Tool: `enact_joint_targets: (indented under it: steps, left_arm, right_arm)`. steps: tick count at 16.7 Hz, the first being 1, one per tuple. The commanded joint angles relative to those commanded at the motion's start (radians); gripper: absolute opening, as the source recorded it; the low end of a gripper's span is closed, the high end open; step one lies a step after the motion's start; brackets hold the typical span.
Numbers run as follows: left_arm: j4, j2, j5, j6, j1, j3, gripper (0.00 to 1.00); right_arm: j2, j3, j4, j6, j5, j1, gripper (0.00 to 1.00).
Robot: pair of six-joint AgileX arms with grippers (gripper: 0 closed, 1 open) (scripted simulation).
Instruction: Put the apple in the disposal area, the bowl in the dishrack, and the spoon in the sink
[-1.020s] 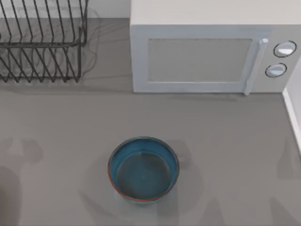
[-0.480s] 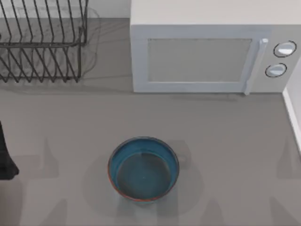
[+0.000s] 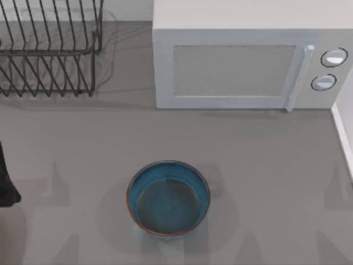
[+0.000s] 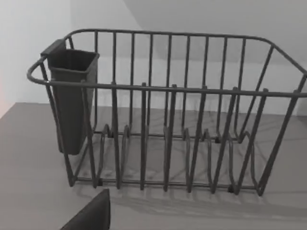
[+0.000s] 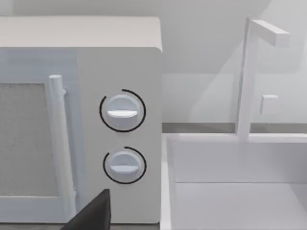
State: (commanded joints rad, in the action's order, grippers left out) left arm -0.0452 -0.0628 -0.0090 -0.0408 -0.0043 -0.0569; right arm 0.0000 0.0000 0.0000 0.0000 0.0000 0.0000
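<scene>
The bowl (image 3: 168, 199) sits low in the middle of the top view, upright on the grey counter (image 3: 265, 165), blue-teal inside with its thin reddish rim unbroken and nothing in it. The dishrack (image 3: 49, 49) stands in the upper left corner, well apart from the bowl, and the left wrist view looks straight at it: rows of upright prongs, a raised wire side, and one dark cutlery cup (image 4: 72, 96) hung at one end. At the far left edge of the top view, about level with the bowl's upper rim, a dark piece of the left arm (image 3: 5, 185) pokes into frame — the bowl lies to its right and a little lower, the rack above it. Being round, the bowl has no long axis to line up with; any spot on the rim would serve. I'd judge the left arm the nearer one for both bowl and rack. A dark wedge at the bottom of each wrist view is likely a finger, but I cannot tell whether either claw is open or closed. The right wrist view faces the microwave (image 5: 79, 120) with its two dials and, just beside it, the white sink (image 5: 240, 191) with a faucet (image 5: 249, 72). By count — one bowl, one rack, one microwave, one sink.
</scene>
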Motion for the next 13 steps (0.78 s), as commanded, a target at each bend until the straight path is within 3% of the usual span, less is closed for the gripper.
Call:
enact_joint_targets:
  steps: [5, 13]
  left_arm:
    - [-0.195, -0.31, -0.04, -0.172, -0.047, -0.251, 1.0]
    - [-0.67, -1.171, -0.092, -0.526, -0.253, -0.855, 1.0]
  right_arm:
    - [0.0, 0.0, 0.0, 0.0, 0.0, 0.0, 1.0]
    - [0.0, 0.0, 0.0, 0.0, 0.0, 0.0, 1.0]
